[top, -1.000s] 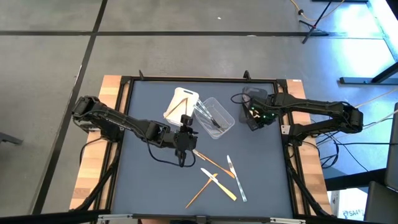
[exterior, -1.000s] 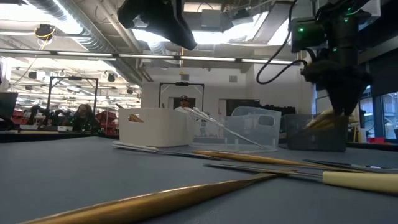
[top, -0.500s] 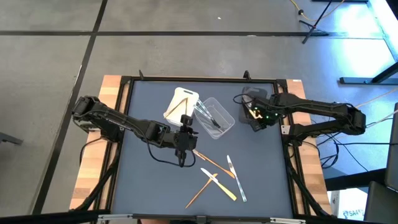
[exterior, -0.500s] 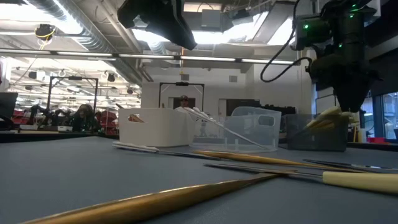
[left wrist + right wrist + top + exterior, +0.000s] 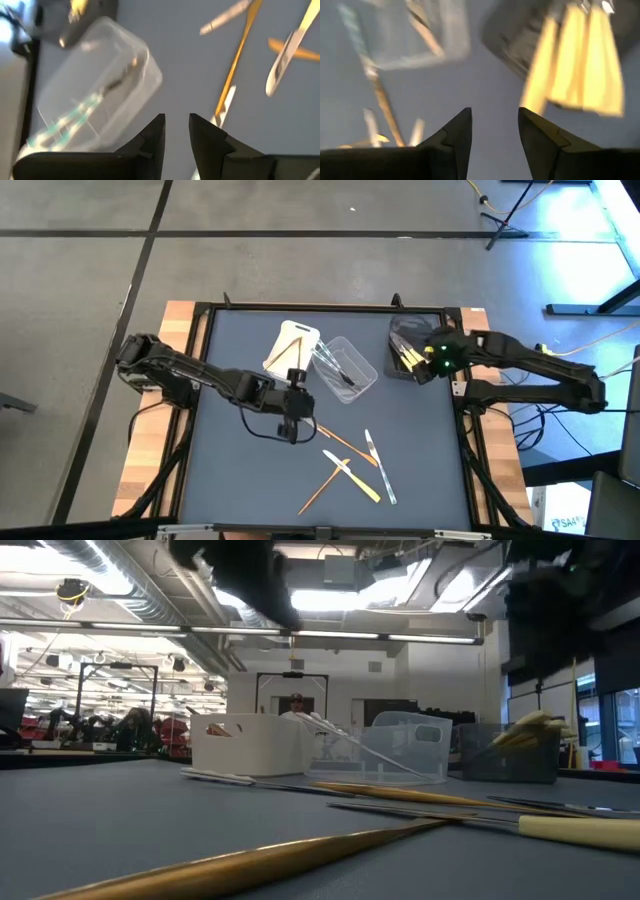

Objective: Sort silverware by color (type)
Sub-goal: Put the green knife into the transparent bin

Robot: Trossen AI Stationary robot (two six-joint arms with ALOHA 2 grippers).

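Note:
Loose silverware lies flat near the table's front: a tan-orange piece [image 5: 345,442], a clear knife [image 5: 371,448], a crossed wooden stick [image 5: 322,488] and a pale yellow piece [image 5: 362,486]. Yellow silverware [image 5: 405,358] leans out of the dark grey tub [image 5: 408,338]. Clear silverware [image 5: 333,366] lies in the clear tub [image 5: 350,370], and tan pieces in the white tub [image 5: 291,345]. My left gripper [image 5: 294,418] hovers open above the table just near of the tubs, fingers [image 5: 155,132] with nothing between them. My right gripper [image 5: 495,130] stands open, raised beside the grey tub, holding nothing.
The three tubs stand in a row at the table's far middle. A black frame [image 5: 200,380] rims the grey mat. Bare mat lies at the near left [image 5: 240,480]. In the low view, people and workbenches [image 5: 130,730] show in the room behind.
My right gripper has risen while staying beside the dark grey tub; the yellow silverware stays leaning in the tub. My left gripper has rolled and tipped at the wrist while staying in place.

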